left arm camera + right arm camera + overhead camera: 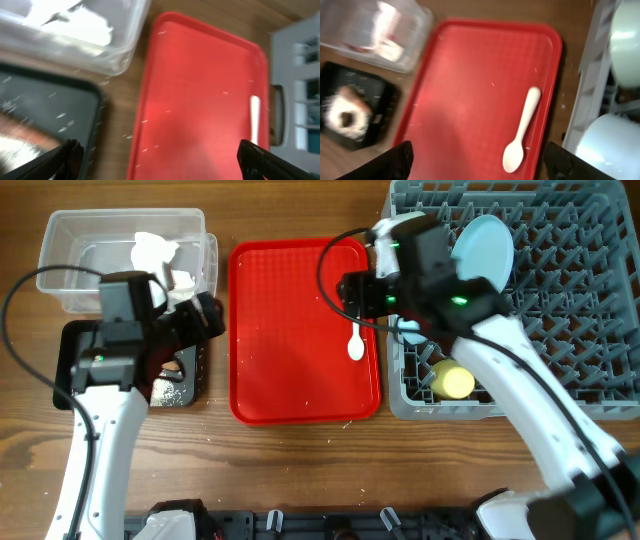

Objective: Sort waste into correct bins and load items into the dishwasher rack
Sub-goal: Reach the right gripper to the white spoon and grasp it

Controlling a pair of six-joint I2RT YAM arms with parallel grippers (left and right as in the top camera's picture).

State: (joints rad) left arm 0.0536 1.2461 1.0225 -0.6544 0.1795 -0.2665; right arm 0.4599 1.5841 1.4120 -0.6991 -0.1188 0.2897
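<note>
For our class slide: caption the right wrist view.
White spoon lies on the red tray beneath the open right gripper; rack at right.

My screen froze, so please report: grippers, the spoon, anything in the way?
Left gripper open, empty. Right gripper open, empty, above red tray. White spoon flat on tray, untouched. Only crumbs near it.

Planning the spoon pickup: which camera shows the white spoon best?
Right wrist: the whole white spoon lies in clear view on the red tray. Overhead shows it small; left wrist catches only part of it, blurred.
</note>
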